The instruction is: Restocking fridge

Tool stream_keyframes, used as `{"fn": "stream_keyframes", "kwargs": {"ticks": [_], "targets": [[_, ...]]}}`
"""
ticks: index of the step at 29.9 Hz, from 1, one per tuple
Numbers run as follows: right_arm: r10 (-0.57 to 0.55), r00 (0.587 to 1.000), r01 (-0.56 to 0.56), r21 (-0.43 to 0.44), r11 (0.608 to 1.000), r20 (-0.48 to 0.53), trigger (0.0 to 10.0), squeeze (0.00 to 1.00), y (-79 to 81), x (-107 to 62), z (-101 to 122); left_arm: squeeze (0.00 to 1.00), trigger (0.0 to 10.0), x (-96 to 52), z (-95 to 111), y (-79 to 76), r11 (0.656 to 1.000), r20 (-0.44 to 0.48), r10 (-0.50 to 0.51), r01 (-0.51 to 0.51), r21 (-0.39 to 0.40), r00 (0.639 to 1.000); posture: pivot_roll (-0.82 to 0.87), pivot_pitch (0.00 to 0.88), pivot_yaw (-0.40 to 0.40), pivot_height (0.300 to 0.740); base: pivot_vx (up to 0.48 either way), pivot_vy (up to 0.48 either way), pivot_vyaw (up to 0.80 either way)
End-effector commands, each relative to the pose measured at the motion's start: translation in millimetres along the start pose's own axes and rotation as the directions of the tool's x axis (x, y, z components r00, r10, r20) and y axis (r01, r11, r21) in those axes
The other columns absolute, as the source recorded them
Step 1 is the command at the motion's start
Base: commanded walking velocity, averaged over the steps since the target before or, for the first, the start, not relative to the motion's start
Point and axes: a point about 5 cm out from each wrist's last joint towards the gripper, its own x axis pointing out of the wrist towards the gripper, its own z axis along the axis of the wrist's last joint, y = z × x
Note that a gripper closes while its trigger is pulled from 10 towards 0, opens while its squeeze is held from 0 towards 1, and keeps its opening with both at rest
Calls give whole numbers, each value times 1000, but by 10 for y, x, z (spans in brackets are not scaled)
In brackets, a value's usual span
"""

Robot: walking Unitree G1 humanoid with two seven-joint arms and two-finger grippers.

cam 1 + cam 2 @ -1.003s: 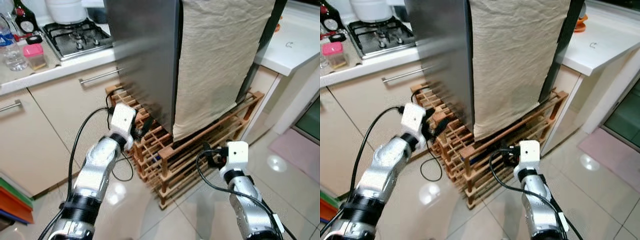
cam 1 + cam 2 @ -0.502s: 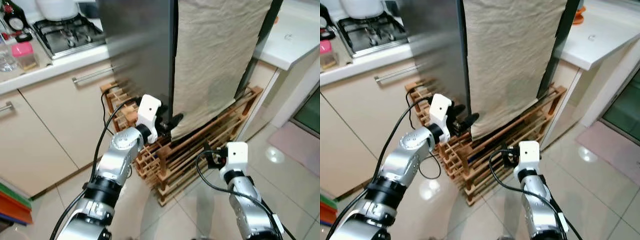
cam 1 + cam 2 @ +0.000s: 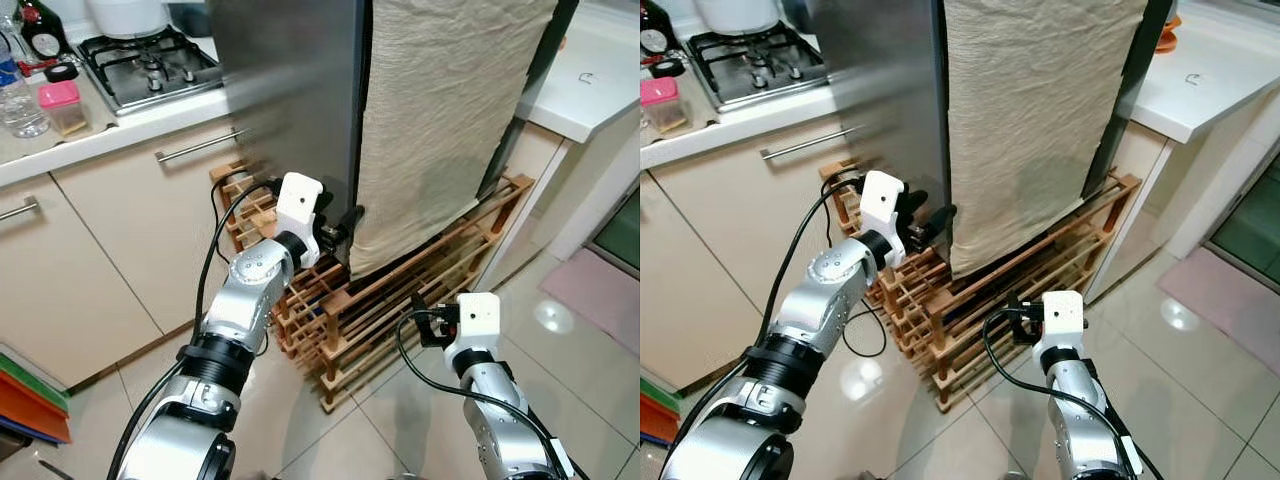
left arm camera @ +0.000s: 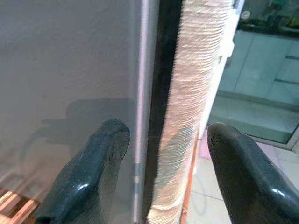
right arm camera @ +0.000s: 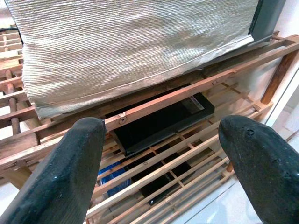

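Change: left tool (image 3: 350, 222) risen to the fridge (image 3: 290, 90) door edge.
Left tool: frame centre, spread, straddling edge and beige cloth (image 3: 440, 110).
Right tool (image 3: 420, 327): lower right, spread, facing wooden rack (image 3: 400, 290).

gas stove (image 3: 150, 65) on counter; pink-lidded jar (image 3: 63, 107) beside it; wooden rack (image 3: 400, 280) on floor; pink mat (image 3: 590, 295)

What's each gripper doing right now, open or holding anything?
Left gripper: open, empty, fingers straddling the fridge door edge beside the cloth.
Right gripper: open, empty, facing the wooden rack.
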Motion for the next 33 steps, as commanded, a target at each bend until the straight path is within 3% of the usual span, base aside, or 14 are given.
{"fn": "stream_keyframes", "kwargs": {"ticks": [1,10,23,33], "targets": [[-7,1000,7,-10,1000,13,10000,0,-24,-8,20,0,10000,53,63,-21,1000,16,-20,20,-2,1000,-61,0,44,740,0,0,0],[-5,1000,5,-16,1000,14,10000,0,-28,-10,20,0,10000,152,-1,-26,1000,-15,-9,9,27,1000,-69,0,45,740,0,0,0],[-16,1000,16,-24,1000,3,10000,0,-59,-76,-12,0,10000,256,18,22,991,-12,82,-80,107,997,-93,0,44,740,0,0,0],[-12,1000,12,-12,1000,10,10000,0,-50,-108,4,0,10000,319,-24,-169,1000,-4,-6,6,26,1000,-98,0,44,740,0,0,0]]}}
